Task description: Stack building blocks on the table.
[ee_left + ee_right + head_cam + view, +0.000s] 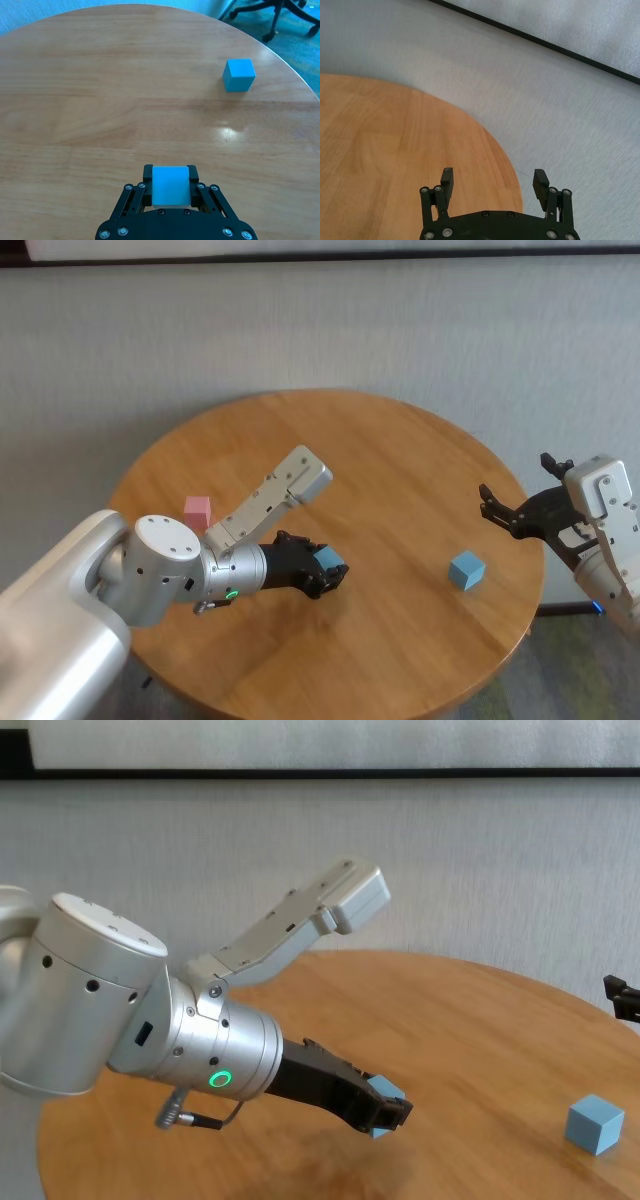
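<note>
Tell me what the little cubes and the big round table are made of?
The blue cube on the table and the one held in the left gripper look matte and plain, maybe foam or painted wood; the pictures cannot settle which. The table looks like smooth varnished wood: grain lines and a soft shine.

You won't find any text, label, brand, number or sign to read in these views.
</note>
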